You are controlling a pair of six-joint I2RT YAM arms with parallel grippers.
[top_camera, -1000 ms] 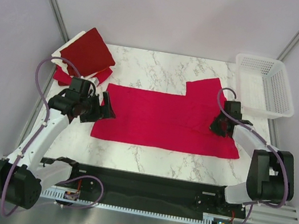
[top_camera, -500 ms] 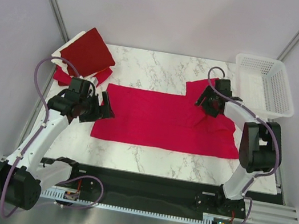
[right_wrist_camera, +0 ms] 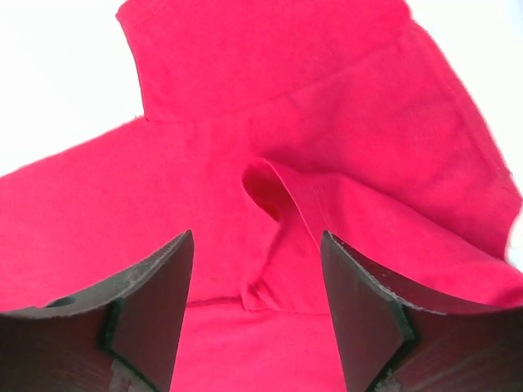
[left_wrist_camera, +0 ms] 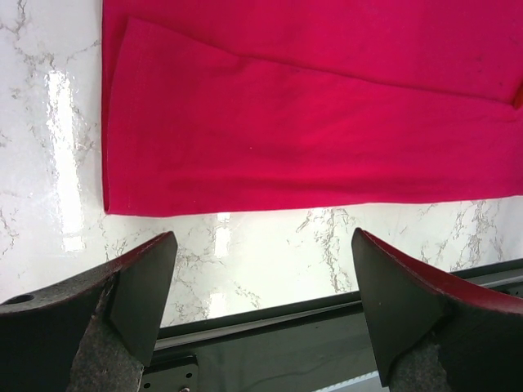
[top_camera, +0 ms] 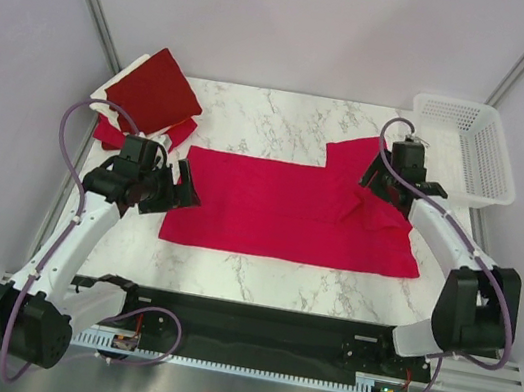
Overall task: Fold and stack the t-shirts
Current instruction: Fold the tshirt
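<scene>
– Well, where is the risk now, in your opinion?
– Mostly at the right gripper (top_camera: 377, 188). Its jaws stand spread above the right part of the crimson t-shirt (top_camera: 280, 209), which lies across the middle of the table (top_camera: 277, 112), and they pinch nothing. Just under them a raised fold (right_wrist_camera: 265, 184) of the cloth stands up.
– And why is this a problem?
– If the gripper comes down to grasp there, I think it can take two layers together, or only the loose ridge. Then the sleeve side would be dragged and the flat part would wrinkle.
– What about the left gripper (top_camera: 185, 188)?
– Also wide apart and empty, hanging just beside the left edge of the shirt, near its front corner. If it closes too low, a finger may scrape the marble, or push the hem away and not catch it.
– Can the stack suffer?
– Possibly. The dark red shirt (top_camera: 156, 89) lies folded on the other t-shirts (top_camera: 110, 134) at the far left corner, close to the left arm (top_camera: 84, 226). A wide swing could knock it. The basket (top_camera: 460, 107) at the far right is near the right gripper too.
</scene>
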